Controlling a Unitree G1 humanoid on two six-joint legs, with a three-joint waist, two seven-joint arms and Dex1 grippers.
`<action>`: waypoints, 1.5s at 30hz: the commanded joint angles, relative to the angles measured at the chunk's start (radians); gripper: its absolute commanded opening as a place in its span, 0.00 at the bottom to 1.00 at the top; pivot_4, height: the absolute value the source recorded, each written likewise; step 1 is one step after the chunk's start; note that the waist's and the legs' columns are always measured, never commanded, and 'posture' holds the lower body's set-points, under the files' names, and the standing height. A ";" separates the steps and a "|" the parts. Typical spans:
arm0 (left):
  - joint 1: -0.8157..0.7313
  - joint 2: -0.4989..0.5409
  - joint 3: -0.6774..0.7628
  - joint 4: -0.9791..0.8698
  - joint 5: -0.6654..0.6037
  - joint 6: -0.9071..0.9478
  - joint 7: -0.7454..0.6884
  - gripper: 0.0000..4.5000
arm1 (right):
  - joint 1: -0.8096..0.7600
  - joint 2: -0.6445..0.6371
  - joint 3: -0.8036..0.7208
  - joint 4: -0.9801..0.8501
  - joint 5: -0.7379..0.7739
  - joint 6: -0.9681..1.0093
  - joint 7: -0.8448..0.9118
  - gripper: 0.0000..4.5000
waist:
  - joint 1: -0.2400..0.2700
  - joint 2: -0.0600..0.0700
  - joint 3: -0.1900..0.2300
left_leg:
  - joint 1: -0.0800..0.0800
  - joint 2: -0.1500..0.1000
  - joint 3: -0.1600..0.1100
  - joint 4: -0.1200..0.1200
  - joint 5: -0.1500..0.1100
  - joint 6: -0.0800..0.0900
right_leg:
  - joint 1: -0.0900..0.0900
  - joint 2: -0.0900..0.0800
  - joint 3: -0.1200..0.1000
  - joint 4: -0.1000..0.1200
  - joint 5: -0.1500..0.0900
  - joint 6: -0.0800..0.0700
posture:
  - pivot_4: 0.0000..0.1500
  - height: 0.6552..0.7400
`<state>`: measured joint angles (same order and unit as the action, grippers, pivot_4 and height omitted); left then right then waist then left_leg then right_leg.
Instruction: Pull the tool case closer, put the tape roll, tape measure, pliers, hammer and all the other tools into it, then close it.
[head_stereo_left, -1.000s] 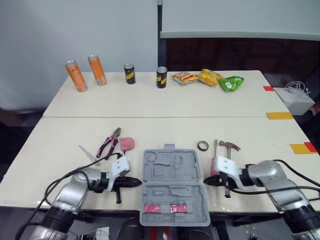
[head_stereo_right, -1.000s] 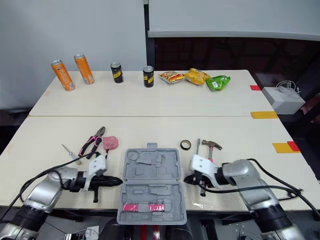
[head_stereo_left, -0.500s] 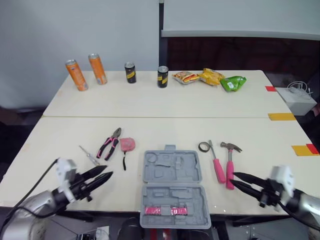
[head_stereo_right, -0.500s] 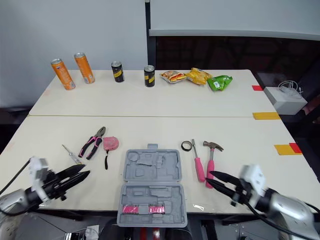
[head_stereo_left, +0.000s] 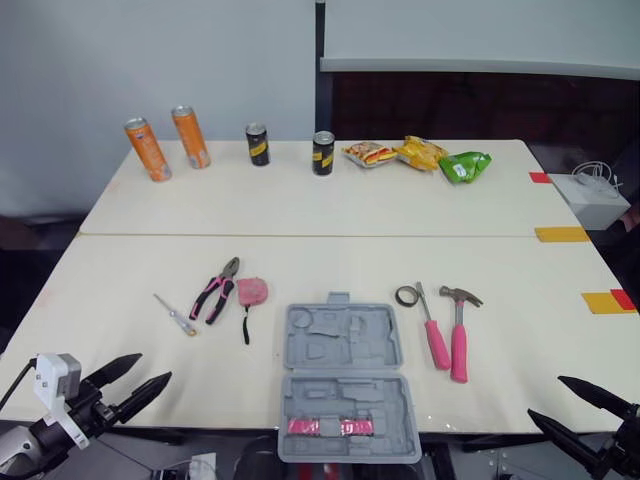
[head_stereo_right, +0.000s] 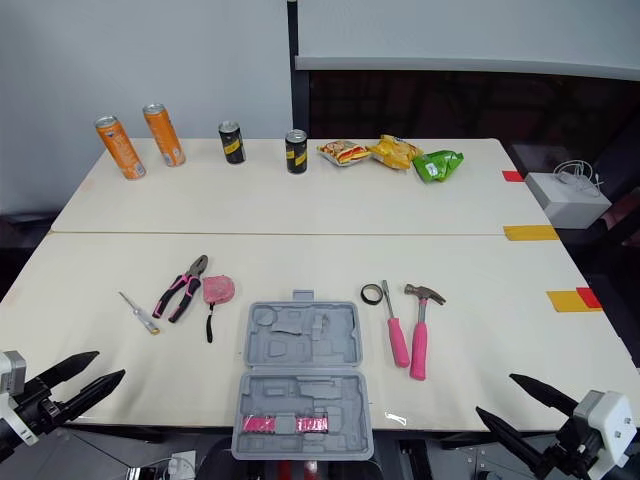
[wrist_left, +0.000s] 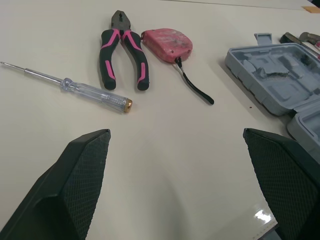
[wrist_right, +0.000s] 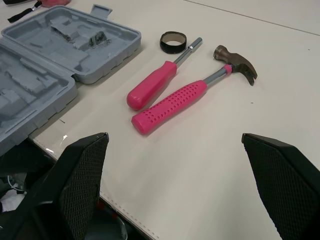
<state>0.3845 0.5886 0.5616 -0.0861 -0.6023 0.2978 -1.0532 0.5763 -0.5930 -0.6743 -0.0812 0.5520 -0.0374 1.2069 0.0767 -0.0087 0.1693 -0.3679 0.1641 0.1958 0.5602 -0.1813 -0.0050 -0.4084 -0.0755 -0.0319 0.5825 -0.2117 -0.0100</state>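
- The case (head_stereo_left: 340, 350) lies open, with a pink item in it, at the near edge of the front table (head_stereo_left: 540, 270), its near half reaching past that edge.
- Just right of it lie a pink screwdriver (head_stereo_left: 434, 335) and the hammer (head_stereo_left: 459, 335) side by side, with the tape roll (head_stereo_left: 406, 295) beside the screwdriver's tip.
- To its left lie the tape measure (head_stereo_left: 252, 291), touching the pliers (head_stereo_left: 217, 292), and farther out a clear screwdriver (head_stereo_left: 175, 314).
- The left gripper (head_stereo_left: 155, 367) hovers off the table's near left corner, its 2 fingers spread wide, holding nothing.
- The right gripper (head_stereo_left: 545, 397) hangs off the near right corner, fingers likewise apart and empty.
- On the far table stand 2 orange cans (head_stereo_left: 148, 150) and 2 black cans (head_stereo_left: 322, 153), with snack bags (head_stereo_left: 415, 155) to their right.
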 joint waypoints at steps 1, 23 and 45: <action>-0.004 0.013 0.012 -0.011 -0.014 -0.016 -0.001 1.00 | 0.000 -0.007 -0.017 -0.007 0.023 -0.013 -0.005 0.99 | 0.000 0.000 0.000 | 0.000 0.000 0.000 0.000 0.000 0.000 | 0.000 0.000 0.000 0.000 0.000 0.000 | 1.00 1.00; -0.323 0.434 -0.192 -0.169 0.047 0.321 0.029 1.00 | -0.523 -0.179 0.328 -0.318 0.193 0.354 -0.076 0.99 | 0.016 0.001 0.000 | 0.016 0.002 0.000 0.000 0.000 0.000 | 0.014 0.002 0.000 0.007 0.002 -0.008 | 1.00 1.00; -0.438 0.220 -0.185 -0.157 -0.224 0.173 -0.295 1.00 | -1.389 -0.297 1.088 0.141 -0.457 0.567 0.048 0.99 | -0.021 0.001 0.002 | 0.007 0.015 0.001 0.019 0.002 -0.009 | -0.005 0.012 0.001 0.039 -0.004 -0.025 | 1.00 1.00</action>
<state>-0.0615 0.8147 0.3313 -0.2361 -0.8001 0.5023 -1.3304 -0.7681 -0.9013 0.3597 0.0037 0.1661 0.5692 1.2184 0.0559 -0.0077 0.1709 -0.3619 0.1787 0.1956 0.5791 -0.1789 -0.0140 -0.4137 -0.0631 -0.0318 0.6218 -0.2158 -0.0351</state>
